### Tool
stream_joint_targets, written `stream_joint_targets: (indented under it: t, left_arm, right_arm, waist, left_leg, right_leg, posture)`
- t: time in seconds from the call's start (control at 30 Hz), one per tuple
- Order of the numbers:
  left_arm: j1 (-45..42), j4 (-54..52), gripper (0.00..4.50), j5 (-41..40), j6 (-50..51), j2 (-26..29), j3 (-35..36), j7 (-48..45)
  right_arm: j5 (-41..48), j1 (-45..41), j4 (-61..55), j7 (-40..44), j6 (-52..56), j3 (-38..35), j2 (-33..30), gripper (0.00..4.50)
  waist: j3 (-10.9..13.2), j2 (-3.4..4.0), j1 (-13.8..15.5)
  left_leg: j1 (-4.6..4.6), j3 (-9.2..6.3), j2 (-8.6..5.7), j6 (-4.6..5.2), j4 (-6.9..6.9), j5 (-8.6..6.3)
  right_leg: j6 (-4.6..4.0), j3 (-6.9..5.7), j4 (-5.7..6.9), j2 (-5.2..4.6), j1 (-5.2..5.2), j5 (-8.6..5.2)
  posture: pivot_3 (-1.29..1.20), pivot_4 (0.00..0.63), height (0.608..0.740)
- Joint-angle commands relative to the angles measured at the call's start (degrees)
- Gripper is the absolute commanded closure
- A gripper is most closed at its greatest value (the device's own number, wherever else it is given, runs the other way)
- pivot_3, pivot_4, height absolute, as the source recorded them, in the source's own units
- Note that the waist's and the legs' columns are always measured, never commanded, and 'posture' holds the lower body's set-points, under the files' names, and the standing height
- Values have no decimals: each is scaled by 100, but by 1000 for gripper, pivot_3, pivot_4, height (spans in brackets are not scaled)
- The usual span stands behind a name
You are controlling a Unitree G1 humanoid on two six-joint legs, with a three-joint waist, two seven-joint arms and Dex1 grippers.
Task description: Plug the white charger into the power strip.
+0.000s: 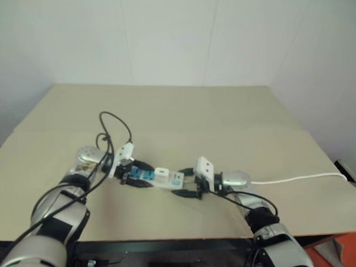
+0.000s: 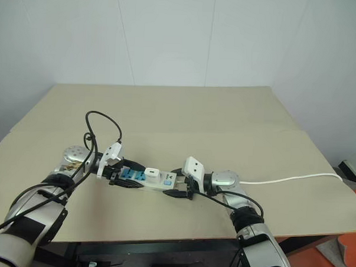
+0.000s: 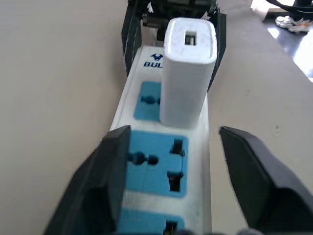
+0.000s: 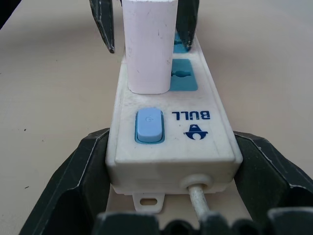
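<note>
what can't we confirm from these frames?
- Charger prongs: where the white charger meets the power strip, its own body hides them, so full seating is unconfirmed.
- Right gripper contact: finger pads flank the strip's cable end; touch is unclear.
- Cable far end: cut off at the table edge.
- Left gripper: open, astride the strip.

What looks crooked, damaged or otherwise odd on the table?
Nothing stands out. The small white plastic charger stands upright in a blue socket of the long white plastic power strip, which lies flat on the beige table with its thin cable undamaged.
</note>
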Motion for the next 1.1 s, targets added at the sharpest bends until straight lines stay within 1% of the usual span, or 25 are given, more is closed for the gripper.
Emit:
stream_joint_targets:
  t: [0.03,0.07,0.2,0.23,0.27,0.33,0.4,0.43,0.47,0.53,0.57,0.67,0.77,0.83,0.87,1.03,1.1]
  left_arm:
    - [77,175,100,284,141,-17,36,-12]
    - [75,163,40,308,132,-8,66,-12]
    - [46,42,40,178,229,54,161,-12]
    - [14,15,40,87,320,43,289,-12]
    - [-3,-121,40,-111,480,81,336,-12]
    - [18,-368,40,-351,535,181,310,-12]
    - [75,-588,0,-483,494,309,191,-12]
    - [102,-702,0,-579,527,374,137,-12]
    - [129,-817,0,-690,594,437,81,-12]
    - [266,-1261,0,-1080,767,702,58,-12]
    - [355,-1438,0,-1214,735,833,65,-12]
    - [624,-1919,0,-1563,788,1156,192,-12]
    - [1130,-2716,0,-2125,1100,1700,500,-12]
    - [1483,-3116,0,-2360,1231,2031,767,-12]
    - [1696,-3283,0,-2426,1266,2214,921,-12]
    - [2707,-3995,0,-2534,1431,2816,1786,-12]
    - [3181,-4426,0,-2637,1604,3019,2157,-12]
  right_arm:
    - [-215,113,109,90,32,247,-9,1079]
    - [-217,103,120,86,32,248,-6,1079]
    - [-209,74,129,86,50,242,4,1079]
    - [-200,73,123,91,59,237,6,1079]
    - [-302,69,135,-121,-35,233,14,1079]
    - [-239,-21,223,-184,164,164,56,1079]
    - [-113,-54,230,-63,222,102,53,367]
    - [-132,-61,229,-93,173,95,36,155]
    - [-138,-73,229,-90,171,89,16,31]
    - [-61,-33,22,-26,165,-9,-133,31]
    - [18,14,-141,48,210,-68,-227,31]
    - [184,202,-619,154,263,-202,-521,31]
    - [403,531,-1385,217,502,-441,-990,31]
    - [674,777,-1965,418,751,-620,-1375,31]
    - [819,916,-2264,471,809,-767,-1579,31]
    - [1470,1505,-3493,619,1370,-1546,-2591,31]
    - [1799,1778,-3896,705,1691,-1923,-3010,31]
  waist:
    - [0,0,-5]
    - [1,-1,-6]
    - [2,-2,-12]
    - [2,-3,-13]
    - [6,-6,-13]
    - [21,-21,-29]
    - [40,-39,-24]
    - [52,-46,-7]
    - [56,-46,-4]
    - [56,-45,-4]
    - [59,-43,7]
    - [95,-38,84]
    - [141,-31,163]
    - [146,-27,213]
    - [152,-26,238]
    - [179,-9,320]
    - [184,-8,327]
  left_leg:
    - [0,0,0,0,0,0]
    - [0,0,0,0,-1,0]
    - [-1,0,1,0,-10,0]
    - [-1,0,1,0,-10,0]
    - [-1,0,0,0,-10,0]
    - [-4,0,1,0,-11,0]
    - [-9,-1,3,0,-15,0]
    - [-14,-2,6,0,-15,0]
    - [-23,-4,8,0,-16,0]
    - [-69,-2,11,0,-14,0]
    - [-94,-3,12,0,-13,1]
    - [-116,-3,13,0,-13,1]
    - [-136,-1,13,-1,-14,0]
    - [-182,2,5,-1,-11,0]
    - [-210,0,1,-1,-2,0]
    - [-214,3,-1,-1,-7,0]
    - [-210,4,0,-1,-11,0]
  right_leg:
    - [0,0,0,0,0,0]
    - [0,0,0,0,-1,0]
    - [0,-1,-4,0,-3,0]
    - [0,-1,-5,0,-4,0]
    - [0,0,-5,0,-4,0]
    - [0,-1,-3,0,-11,0]
    - [0,0,1,3,-20,0]
    - [0,0,3,5,-27,1]
    - [0,-2,3,7,-35,1]
    - [-1,2,5,11,-80,2]
    - [-2,1,5,12,-101,3]
    - [-4,-2,-1,11,-115,4]
    - [-5,-5,-12,3,-129,3]
    - [-9,-13,-4,-13,-178,5]
    - [-39,-21,3,-20,-202,22]
    - [-40,-29,-10,-27,-202,23]
    - [-27,-33,-12,-29,-199,13]
  posture:
    - [0,150,740]
    - [0,150,740]
    - [0,150,740]
    - [0,150,740]
    - [0,150,740]
    - [0,150,740]
    - [0,150,740]
    - [0,150,740]
    - [0,150,740]
    - [0,150,740]
    - [0,150,740]
    - [0,150,740]
    - [0,150,740]
    - [0,150,740]
    - [0,150,740]
    - [0,150,740]
    - [0,150,740]
